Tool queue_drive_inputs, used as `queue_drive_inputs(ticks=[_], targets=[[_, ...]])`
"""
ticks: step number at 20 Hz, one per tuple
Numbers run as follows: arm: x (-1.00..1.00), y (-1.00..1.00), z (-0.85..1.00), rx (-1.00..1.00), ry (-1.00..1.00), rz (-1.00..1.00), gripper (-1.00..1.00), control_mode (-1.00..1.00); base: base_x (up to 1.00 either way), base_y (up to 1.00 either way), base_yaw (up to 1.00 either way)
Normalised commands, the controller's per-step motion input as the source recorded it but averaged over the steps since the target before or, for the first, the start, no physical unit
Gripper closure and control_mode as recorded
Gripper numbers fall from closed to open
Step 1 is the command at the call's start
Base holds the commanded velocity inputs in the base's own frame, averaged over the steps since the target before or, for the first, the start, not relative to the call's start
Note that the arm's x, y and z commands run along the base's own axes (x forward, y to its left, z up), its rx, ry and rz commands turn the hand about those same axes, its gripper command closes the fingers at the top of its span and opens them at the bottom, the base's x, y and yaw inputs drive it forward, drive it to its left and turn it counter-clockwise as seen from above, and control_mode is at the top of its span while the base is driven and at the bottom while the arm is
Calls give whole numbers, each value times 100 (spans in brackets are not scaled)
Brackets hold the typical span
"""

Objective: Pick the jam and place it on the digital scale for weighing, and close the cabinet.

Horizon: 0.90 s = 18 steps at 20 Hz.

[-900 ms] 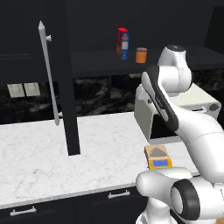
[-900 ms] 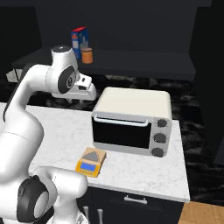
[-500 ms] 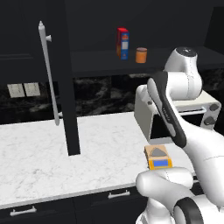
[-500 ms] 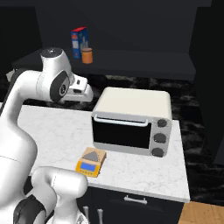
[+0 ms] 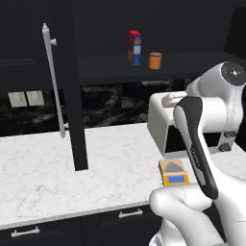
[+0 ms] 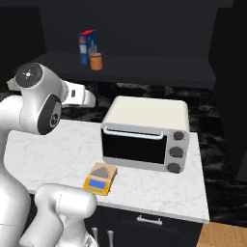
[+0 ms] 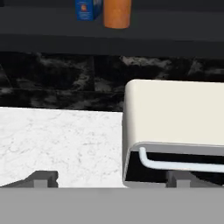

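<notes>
We hold gripper (image 7: pixel 109 177) empty, tips spread wide apart, aimed over toaster oven (image 7: pixel 175 127) toward shelf. Jam (image 7: pixel 117 12) stands upright on open cabinet (image 5: pixel 72 96) shelf, just beside red-blue box (image 5: pixel 135 47); box crowds one side of grasp. Digital scale (image 6: pixel 100 178) waits bare on marble counter (image 6: pixel 58 154), in front of oven. Cabinet door juts out, unclosed.

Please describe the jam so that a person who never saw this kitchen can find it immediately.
Look at the open black cabinet above the white marble counter; its dark shelf holds two things side by side. The jam is the short orange-brown round jar. Its neighbour is a taller red and blue box, so choose the lower, cylindrical one.
</notes>
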Motion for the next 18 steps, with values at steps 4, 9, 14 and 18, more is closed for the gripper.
queue_drive_inputs(ticks=[4, 9, 14, 18], targets=[[-8, 0, 98, 0, -17, 0, -100, -100, 0, 0, 0], [0, 0, 81, -1, -17, 0, -100, -100, 0, 0, 0], [21, 0, 23, 0, -19, 0, -100, -100, 0, 0, 0], [51, 0, 9, 0, -4, 0, -100, -100, 0, 0, 0]])
